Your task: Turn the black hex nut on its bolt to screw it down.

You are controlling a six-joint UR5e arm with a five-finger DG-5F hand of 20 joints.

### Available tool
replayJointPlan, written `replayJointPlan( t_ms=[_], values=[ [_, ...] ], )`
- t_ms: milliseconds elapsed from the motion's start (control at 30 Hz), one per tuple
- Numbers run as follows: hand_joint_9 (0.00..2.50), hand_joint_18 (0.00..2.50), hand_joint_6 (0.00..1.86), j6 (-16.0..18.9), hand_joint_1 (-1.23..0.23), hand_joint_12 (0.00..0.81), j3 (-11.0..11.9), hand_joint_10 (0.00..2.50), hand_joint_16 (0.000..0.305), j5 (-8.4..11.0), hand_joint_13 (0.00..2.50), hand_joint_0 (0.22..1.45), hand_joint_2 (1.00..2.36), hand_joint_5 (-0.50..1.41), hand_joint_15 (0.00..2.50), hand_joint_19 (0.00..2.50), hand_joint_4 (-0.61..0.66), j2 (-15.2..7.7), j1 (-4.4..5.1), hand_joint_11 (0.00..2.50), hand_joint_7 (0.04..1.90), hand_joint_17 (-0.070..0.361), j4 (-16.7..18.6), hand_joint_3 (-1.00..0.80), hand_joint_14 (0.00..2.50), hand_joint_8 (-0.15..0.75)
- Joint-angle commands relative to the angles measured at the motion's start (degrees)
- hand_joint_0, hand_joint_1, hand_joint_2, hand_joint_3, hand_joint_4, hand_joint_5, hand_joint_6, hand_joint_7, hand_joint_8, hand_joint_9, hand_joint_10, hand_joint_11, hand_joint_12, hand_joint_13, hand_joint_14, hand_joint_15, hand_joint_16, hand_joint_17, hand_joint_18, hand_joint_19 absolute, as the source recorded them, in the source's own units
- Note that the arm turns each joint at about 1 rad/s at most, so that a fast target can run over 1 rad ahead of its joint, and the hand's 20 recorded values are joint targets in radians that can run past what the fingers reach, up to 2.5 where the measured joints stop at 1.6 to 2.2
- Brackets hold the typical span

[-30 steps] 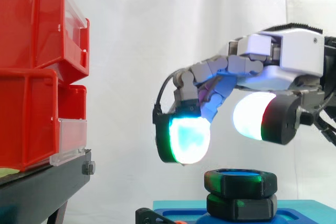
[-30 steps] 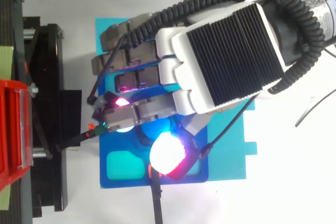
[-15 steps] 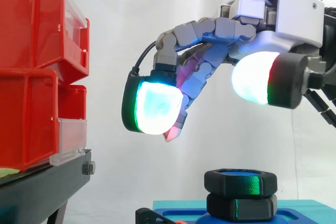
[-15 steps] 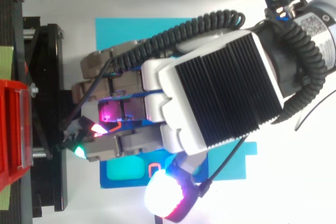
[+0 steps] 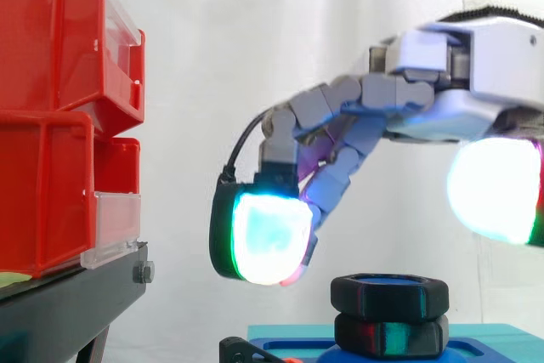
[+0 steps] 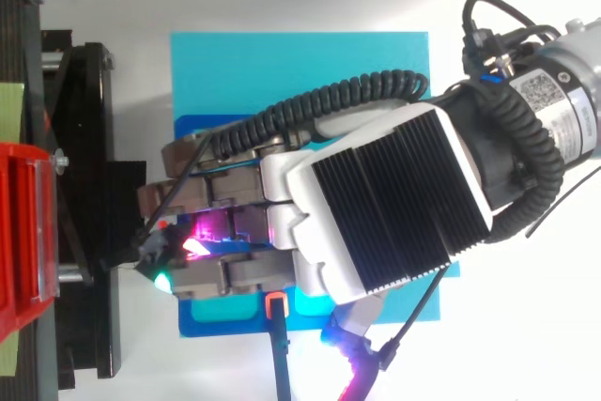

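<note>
Since half a second ago your hand (image 5: 450,82) has dropped and its thumb has swung wide. Spread and holding nothing, it straddles the black hex nut (image 5: 389,295), which lies just below, untouched.

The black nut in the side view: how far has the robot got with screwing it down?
Done: the black nut is in place, sitting directly above a second black hex piece on the blue base. In hand: nothing; the robot hand hovers open above the nut, apart from it. Left: probably come down, grip it and turn; how tight it is cannot be told.
</note>
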Motion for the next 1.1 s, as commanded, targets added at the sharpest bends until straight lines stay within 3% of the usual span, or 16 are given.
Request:
replayJointPlan(
  t_ms=[0,600,1067],
  values=[
    [0.94,0.49,0.50,0.08,-0.29,0.434,-0.75,0.01,0.067,0.03,0.57,0.33,1.00,-0.05,0.15,0.52,0.30,0.00,0.00,0.27,0.98,0.150,1.11,-0.50,0.01,0.350],
    [0.86,0.53,0.50,-0.01,-0.56,0.448,-0.84,0.01,0.071,0.03,0.57,0.26,1.00,-0.09,0.15,0.50,0.30,0.00,-1.14,0.29,0.92,0.160,-0.82,-0.50,0.01,0.357],
    [0.82,0.50,0.50,-0.01,-0.66,0.405,-0.84,0.01,0.062,-0.15,0.57,0.35,1.00,-0.09,0.15,0.51,0.28,0.00,-1.49,0.30,0.95,0.139,-1.79,-0.50,0.01,0.327]
  ],
)
